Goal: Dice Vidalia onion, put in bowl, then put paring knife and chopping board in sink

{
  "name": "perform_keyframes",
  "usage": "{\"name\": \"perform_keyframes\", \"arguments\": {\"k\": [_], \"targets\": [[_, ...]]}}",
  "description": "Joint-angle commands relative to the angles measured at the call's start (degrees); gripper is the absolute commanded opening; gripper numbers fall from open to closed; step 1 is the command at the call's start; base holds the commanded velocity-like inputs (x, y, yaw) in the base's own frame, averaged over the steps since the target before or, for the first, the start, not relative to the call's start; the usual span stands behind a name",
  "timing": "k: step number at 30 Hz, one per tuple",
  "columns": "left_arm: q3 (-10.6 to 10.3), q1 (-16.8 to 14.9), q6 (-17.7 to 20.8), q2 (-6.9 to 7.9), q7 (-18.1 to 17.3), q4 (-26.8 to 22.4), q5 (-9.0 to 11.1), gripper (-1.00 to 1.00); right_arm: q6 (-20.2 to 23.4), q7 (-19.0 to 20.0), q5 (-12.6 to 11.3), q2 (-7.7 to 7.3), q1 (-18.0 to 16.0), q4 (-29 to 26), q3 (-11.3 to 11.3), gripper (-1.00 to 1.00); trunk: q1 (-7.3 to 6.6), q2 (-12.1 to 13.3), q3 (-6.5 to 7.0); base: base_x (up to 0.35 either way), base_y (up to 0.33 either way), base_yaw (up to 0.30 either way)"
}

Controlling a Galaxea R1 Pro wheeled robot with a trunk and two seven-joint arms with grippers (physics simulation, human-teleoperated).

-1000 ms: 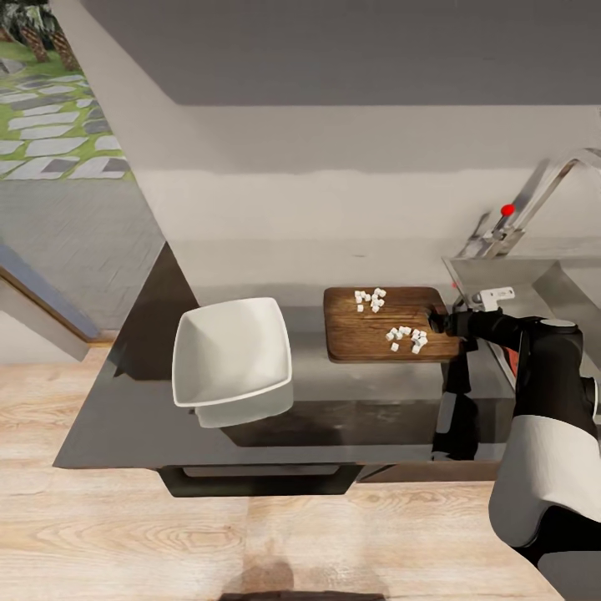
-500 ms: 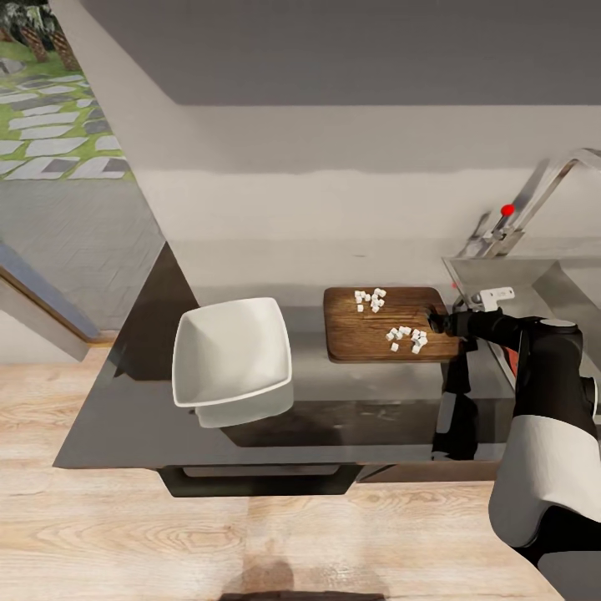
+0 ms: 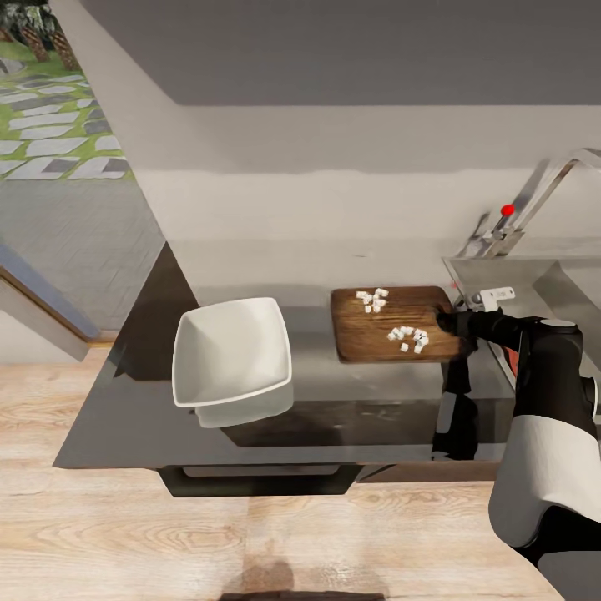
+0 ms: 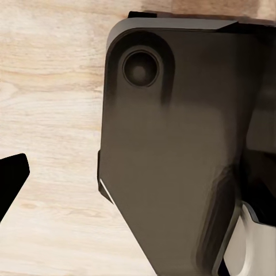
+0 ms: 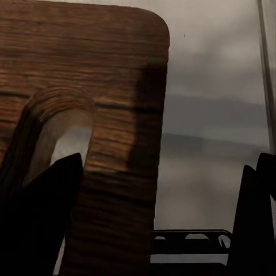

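Simulated home kitchen: dark counter, steel sink with faucet, chopping board, white bowl, wood floor, garden path outside.

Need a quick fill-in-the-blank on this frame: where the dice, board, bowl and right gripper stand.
1. The white onion dice lie on the ____.
2. The bowl on the countertop holds ____ dice.
3. The right gripper is at the chopping board edge nearest the ____.
4. In the head view, the red knob sits on the ____ lever.

Missing words: chopping board; no; sink; faucet
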Motion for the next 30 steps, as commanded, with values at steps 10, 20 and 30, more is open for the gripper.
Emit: {"name": "perform_keyframes", "arguments": {"k": [10, 20, 30], "targets": [[-0.5, -0.1, -0.4, -0.01, 0.1, 0.3, 0.4, 1.0, 0.7, 0.5, 0.9, -0.01, 0.0, 0.0, -0.1, -1.0, 0.01, 0.0, -0.05, 0.0, 0.0, 0.0], [-0.5, -0.1, -0.4, -0.02, 0.1, 0.3, 0.4, 1.0, 0.8, 0.5, 0.9, -0.01, 0.0, 0.0, -0.1, -1.0, 0.01, 0.0, -0.05, 0.0, 0.0, 0.0], [-0.5, -0.1, -0.4, -0.02, 0.1, 0.3, 0.4, 1.0, 0.9, 0.4, 0.9, -0.01, 0.0, 0.0, -0.1, -1.0, 0.01, 0.0, 0.3, 0.0, 0.0, 0.0]]}}
